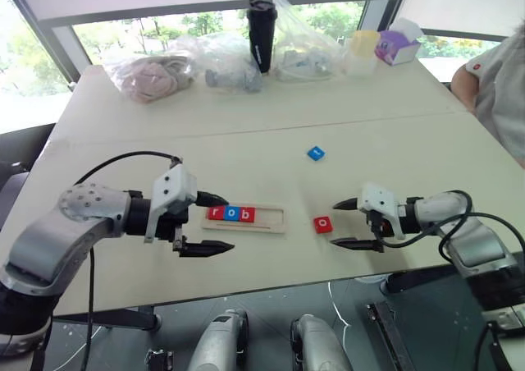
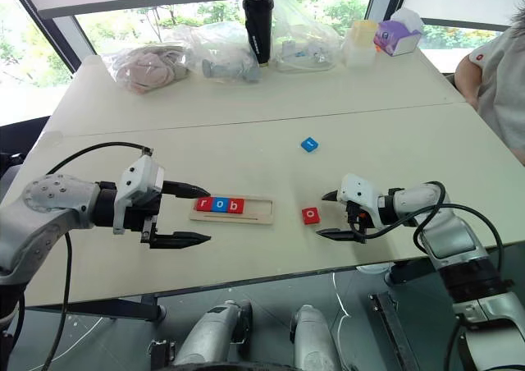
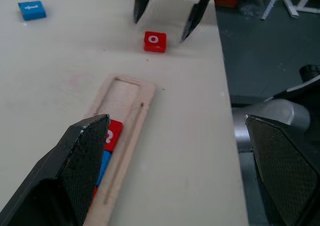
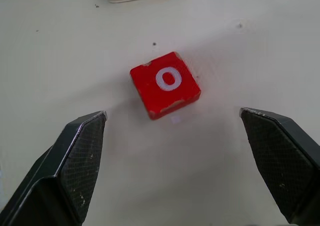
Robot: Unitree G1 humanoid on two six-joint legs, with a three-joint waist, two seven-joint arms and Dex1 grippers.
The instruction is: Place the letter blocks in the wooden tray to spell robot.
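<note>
The wooden tray [image 1: 271, 217] lies near the table's front edge. In its left part sit three letter blocks: a red r [image 1: 216, 212], a blue o [image 1: 231, 213] and a red b [image 1: 246, 214]. Its right part is bare. A red o block [image 4: 166, 84] lies flat on the table just right of the tray. My right gripper [image 1: 334, 224] is open, low over the table, its fingertips just short of that block without touching it. A blue block [image 1: 316, 153] lies farther back. My left gripper [image 1: 227, 222] is open at the tray's left end, holding nothing.
At the back of the table stand plastic bags [image 1: 152, 74], a black tumbler [image 1: 262, 33], a yellow container [image 1: 363, 44] and a purple tissue box [image 1: 396, 46]. A person's arm [image 1: 496, 84] shows at the right edge. The table's front edge runs close below both grippers.
</note>
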